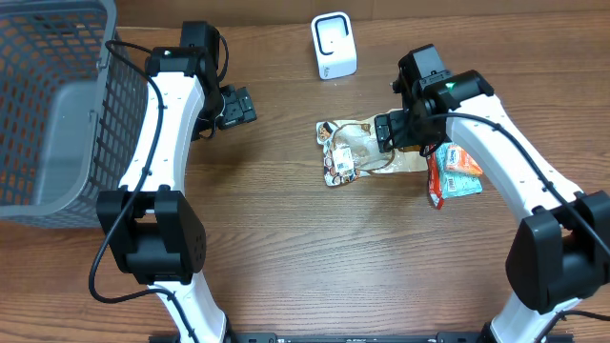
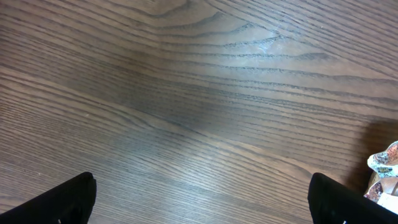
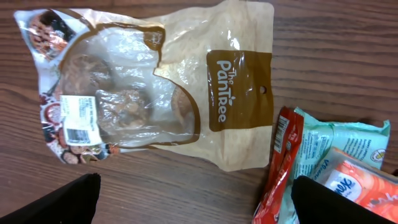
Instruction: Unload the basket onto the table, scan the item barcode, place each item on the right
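- grey basket (image 1: 57, 95) at far left
- left gripper (image 1: 240, 105) jaws wide, empty, over bare table (image 1: 286, 257)
- white scanner (image 1: 334, 46) top centre
- snack bag (image 1: 348, 157) flat mid-table, label up
- right gripper (image 1: 386, 133) spread wide over the bag's right end, holding nothing

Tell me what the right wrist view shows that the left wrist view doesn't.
Only the right wrist: the whole snack bag lying flat, its white label facing up, with a red wrapper and a teal packet beside it. Only the left wrist: nothing new, just a long bare stretch of table. Both: the wood tabletop, the bag (only a sliver in the left wrist view), and open fingers on the left gripper and right gripper.
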Controlling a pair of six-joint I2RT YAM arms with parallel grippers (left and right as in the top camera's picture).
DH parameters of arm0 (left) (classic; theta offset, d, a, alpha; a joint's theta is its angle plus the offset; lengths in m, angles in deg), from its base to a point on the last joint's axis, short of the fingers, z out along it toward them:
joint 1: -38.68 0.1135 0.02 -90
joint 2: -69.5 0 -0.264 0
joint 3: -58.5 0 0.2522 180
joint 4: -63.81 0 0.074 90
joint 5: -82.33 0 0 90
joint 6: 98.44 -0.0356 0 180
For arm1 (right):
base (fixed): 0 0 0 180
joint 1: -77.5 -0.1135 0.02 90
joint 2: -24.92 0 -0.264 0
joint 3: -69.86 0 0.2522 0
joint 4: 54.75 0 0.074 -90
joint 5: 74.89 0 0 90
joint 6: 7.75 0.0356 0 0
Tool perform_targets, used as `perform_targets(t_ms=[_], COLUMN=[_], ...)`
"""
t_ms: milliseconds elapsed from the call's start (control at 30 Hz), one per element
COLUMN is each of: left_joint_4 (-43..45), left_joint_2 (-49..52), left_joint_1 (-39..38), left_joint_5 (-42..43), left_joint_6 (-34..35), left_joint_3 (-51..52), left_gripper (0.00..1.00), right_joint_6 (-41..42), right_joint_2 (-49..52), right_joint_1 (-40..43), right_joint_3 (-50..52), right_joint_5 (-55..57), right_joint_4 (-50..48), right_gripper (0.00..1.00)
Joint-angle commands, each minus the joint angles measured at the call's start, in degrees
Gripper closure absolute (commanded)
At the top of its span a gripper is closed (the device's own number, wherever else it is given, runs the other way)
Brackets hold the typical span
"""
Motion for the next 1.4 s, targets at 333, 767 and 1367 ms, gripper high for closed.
perform_targets(t_ms=[333,767,1367], left_joint_4=[0.0,0.0,0.0], left_joint_2=[0.1,0.1,0.1], left_joint_1=[-0.1,-0.1,-0.1], left_joint_5=[-0.5,-0.4,-0.5], left_joint_6=[-0.9,-0.9,-0.9], left_joint_3=[-1.0,-1.0,-1.0], left_gripper=[0.0,0.0,0.0], right_joint_6=[0.0,-4.6,-4.3], right_joint_2=[-28.2,-60.6,-92.1], right_joint_1=[-0.3,-0.2,6.8], right_joint_3=[0.2,0.3,23.7], right_joint_5=[-0.2,3.2,3.1], right_joint_4=[-0.3,1.3,1.9], right_gripper=[0.0,0.0,0.0])
